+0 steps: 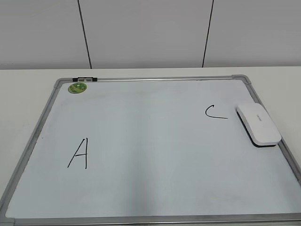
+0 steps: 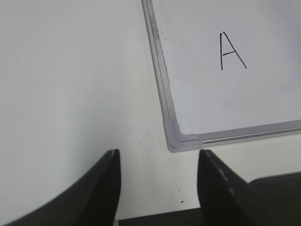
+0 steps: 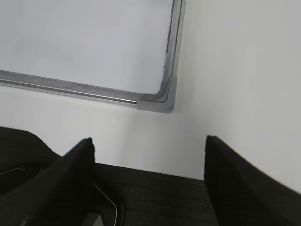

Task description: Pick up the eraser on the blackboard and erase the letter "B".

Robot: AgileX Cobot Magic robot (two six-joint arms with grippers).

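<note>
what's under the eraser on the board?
The eraser lies flat on the blackboard near its right edge, right of the C. Only a dark strip of its underside shows along the near edge. Whatever the board carries beneath it is covered; no B is visible anywhere.

Mostly smooth plastic and brushed metal here, nothing rough.

The blackboard (image 1: 155,141) has a pale, slightly glossy face with a silver-grey metal frame and matt grey plastic-looking corner caps. The eraser (image 1: 258,123) on its right side is smooth white plastic on top, with a dark, felt-like layer underneath. The table (image 2: 70,84) is plain matt white. The jaws in both wrist views look like matt black plastic.
</note>
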